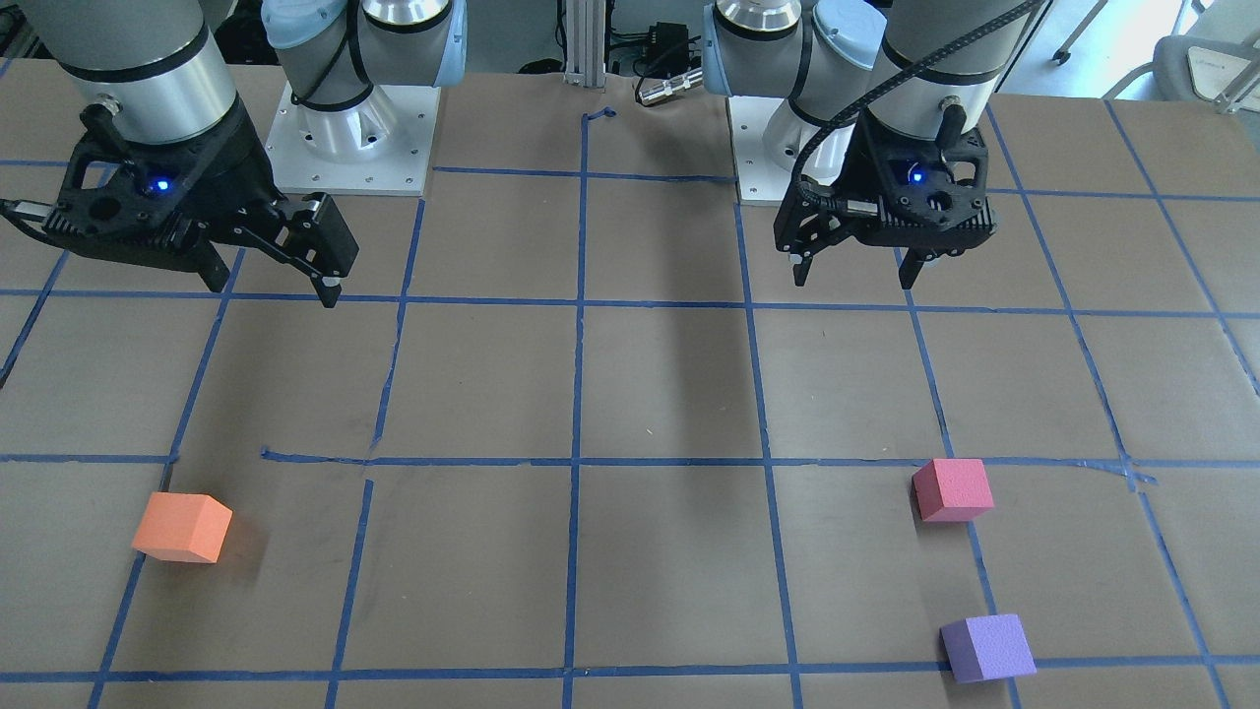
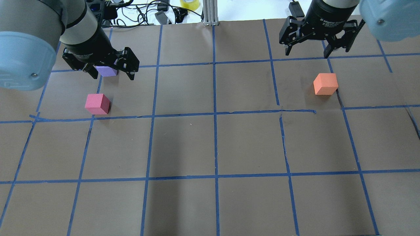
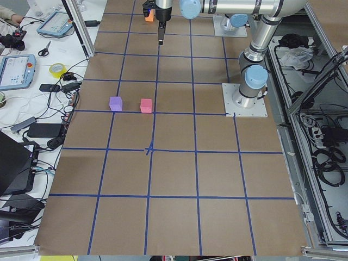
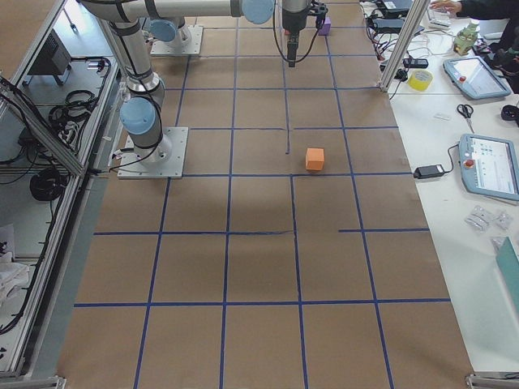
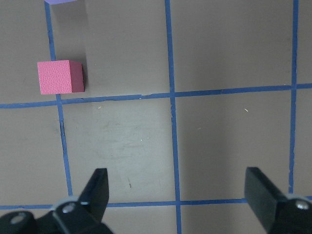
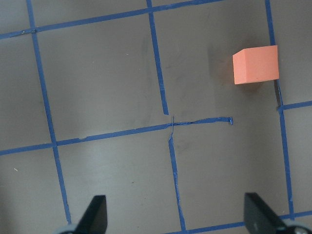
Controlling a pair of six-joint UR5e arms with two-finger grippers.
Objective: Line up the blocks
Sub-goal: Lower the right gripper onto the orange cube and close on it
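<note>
The orange block (image 2: 325,84) lies on the table's right side, also in the right wrist view (image 6: 255,64). The pinkish-red block (image 2: 97,104) and the purple block (image 1: 987,647) lie on the left side, about one block-width apart. My left gripper (image 2: 112,76) is open and empty, held high; in the overhead view it partly hides the purple block (image 2: 106,71). Its wrist view shows the pinkish-red block (image 5: 60,76) ahead and to the left. My right gripper (image 2: 305,54) is open and empty, held above the table, with the orange block ahead and to its right in its wrist view.
The brown table is marked with a grid of blue tape (image 2: 215,114). Both arm bases (image 1: 354,138) stand at the robot's edge. Cables, tape rolls and tablets (image 4: 486,166) lie on the operators' bench beyond the far edge.
</note>
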